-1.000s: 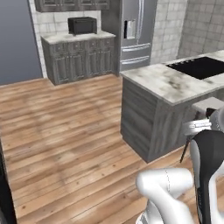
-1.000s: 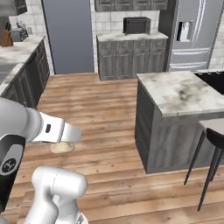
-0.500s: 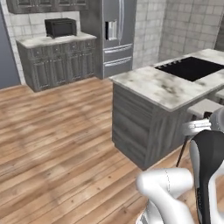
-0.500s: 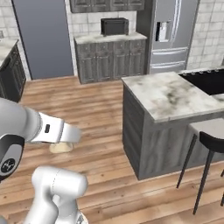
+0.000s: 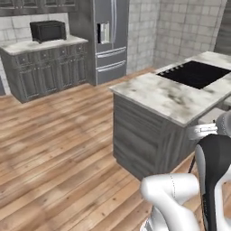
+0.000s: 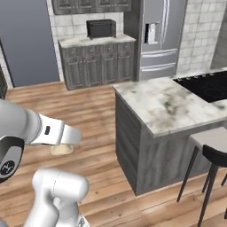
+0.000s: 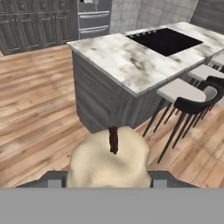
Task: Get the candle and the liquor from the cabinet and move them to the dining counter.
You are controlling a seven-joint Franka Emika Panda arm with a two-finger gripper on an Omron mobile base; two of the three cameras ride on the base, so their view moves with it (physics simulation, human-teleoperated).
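The gripper (image 7: 109,181) is clamped on the candle (image 7: 109,159), which bulges at six o'clock in the hand view, wick up. It looks light, squat and waxy, likely slick and easily dented, so a grip across its broad middle seems safest. The dining counter (image 7: 127,61) lies ahead at twelve o'clock.

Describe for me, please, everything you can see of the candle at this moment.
The candle is a squat, lumpy beige body with a matte, waxy look and a short dark wick standing at the middle of its top. In the hand view it sits close at the bottom, between the two dark finger tips of the gripper, which flank its base as if shut on it. In the right base view its tan shape peeks out below the white forearm, above the wood floor.
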